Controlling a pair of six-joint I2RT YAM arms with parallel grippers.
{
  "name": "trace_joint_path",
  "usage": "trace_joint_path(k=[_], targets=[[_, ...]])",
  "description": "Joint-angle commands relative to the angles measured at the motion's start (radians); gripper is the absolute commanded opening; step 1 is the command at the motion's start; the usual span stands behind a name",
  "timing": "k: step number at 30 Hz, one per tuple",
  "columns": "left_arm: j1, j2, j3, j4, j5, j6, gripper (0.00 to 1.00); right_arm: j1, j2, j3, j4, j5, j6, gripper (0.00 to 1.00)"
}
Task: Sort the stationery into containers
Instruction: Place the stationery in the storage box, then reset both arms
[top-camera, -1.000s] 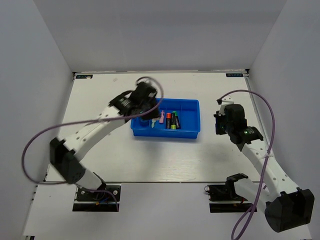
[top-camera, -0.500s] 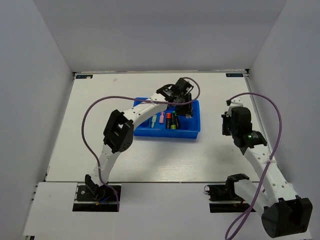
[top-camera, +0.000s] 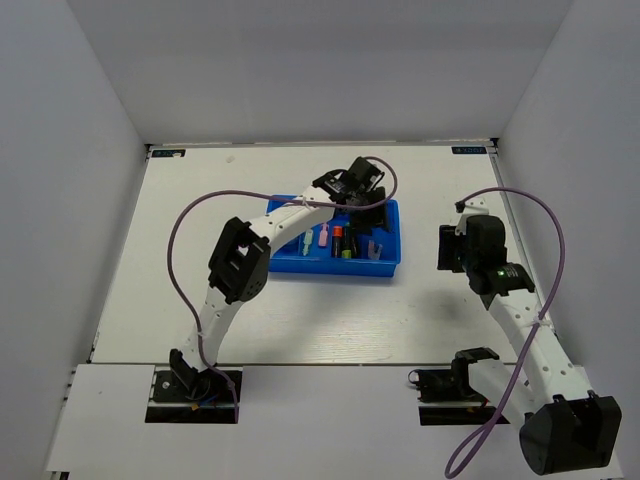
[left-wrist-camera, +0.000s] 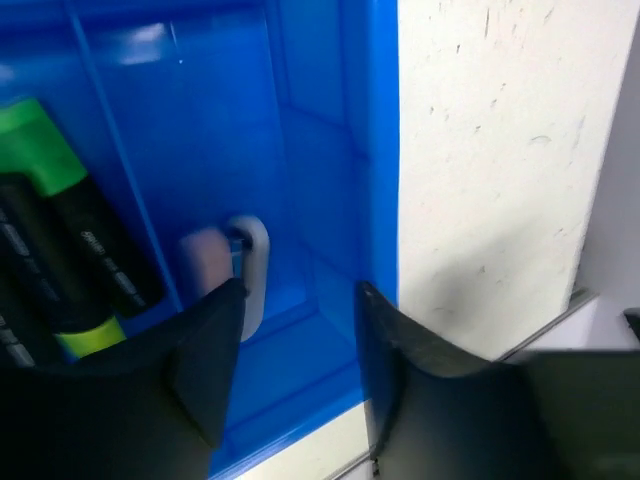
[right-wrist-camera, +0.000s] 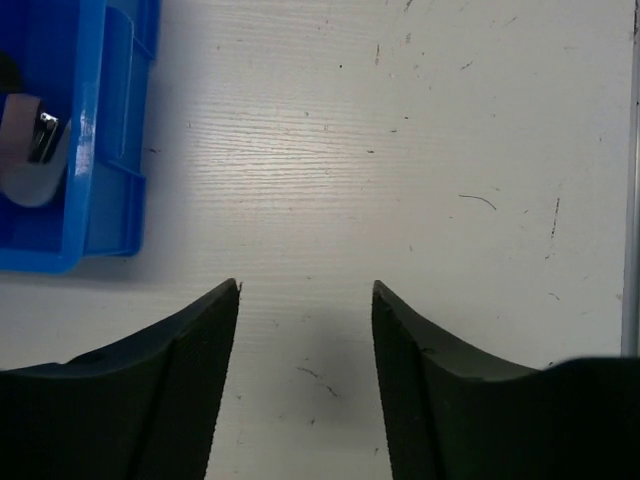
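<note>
Under the left gripper (left-wrist-camera: 300, 300) sits the right end compartment of the blue tray (left-wrist-camera: 372, 150). A second ago this arm hung over the tray's opposite end, so it has swung right across. Its jaws stand wide, with only tray floor between them.

Off its left finger, one rib over, lies a green-capped highlighter (left-wrist-camera: 60, 250). Just ahead of that same fingertip, inside the end compartment, rests a small whitish piece (left-wrist-camera: 252, 262) with a pinkish part on its near side; what it is I cannot tell. From above, that compartment was bare blue a second ago and its near part was still bare half a second ago. I judge that the piece has only just been let go there, so one more item is sorted. Beyond the right finger come the tray wall and then the table (left-wrist-camera: 480, 150).

Further right, the right gripper (right-wrist-camera: 305, 290) hangs well clear of the tray, much where it was a second ago. Its jaws are apart over bare table and hold nothing, and the tray's corner lies off its left finger.

Every piece I can make out from above lies inside the tray, so the sorting looks close to finished.
</note>
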Motion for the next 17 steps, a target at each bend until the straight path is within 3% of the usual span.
trace_joint_path(k=[1,3,4,5,6,7,8,9,10,11,12,13,17], targets=[[0.001,-0.149,-0.03,0.016,0.003,0.028,0.53,-0.014,-0.013,-0.01,0.036,-0.028,-0.005,0.61],[-0.002,-0.215,-0.061,0.016,-0.012,0.057,0.11,-0.021,-0.02,-0.01,0.035,-0.043,-0.011,0.69],[-0.006,-0.273,-0.093,0.007,-0.023,0.078,0.0,-0.023,-0.022,-0.019,0.041,-0.051,-0.009,0.82],[-0.008,-0.306,-0.137,-0.004,-0.035,0.115,0.0,-0.025,-0.03,-0.022,0.051,-0.057,-0.009,0.9],[-0.014,-0.374,-0.167,-0.013,-0.102,0.132,0.0,-0.023,-0.03,-0.024,0.058,-0.059,-0.012,0.9],[-0.014,-0.472,-0.203,-0.021,-0.124,0.176,0.14,-0.026,-0.033,-0.024,0.065,-0.056,-0.005,0.9],[-0.012,-0.522,-0.336,-0.021,-0.143,0.198,0.38,-0.025,-0.034,-0.021,0.062,-0.05,0.0,0.9],[-0.008,-0.677,-0.389,-0.024,-0.22,0.257,0.68,-0.026,-0.036,-0.019,0.058,-0.043,0.0,0.9],[-0.005,-0.736,-0.444,-0.033,-0.248,0.273,0.89,-0.025,-0.037,-0.018,0.058,-0.04,-0.003,0.9],[0.032,-0.79,-0.618,-0.03,-0.267,0.287,1.0,-0.028,-0.048,-0.022,0.067,-0.034,0.003,0.9],[0.053,-0.842,-0.679,-0.038,-0.288,0.321,1.0,-0.023,-0.053,-0.031,0.07,-0.034,-0.005,0.9],[0.075,-1.005,-0.783,-0.053,-0.296,0.324,1.0,-0.026,-0.069,-0.036,0.07,-0.054,-0.021,0.9],[0.289,-1.281,-1.026,-0.101,-0.292,0.378,1.0,-0.026,-0.112,-0.048,0.073,-0.114,-0.026,0.9]])
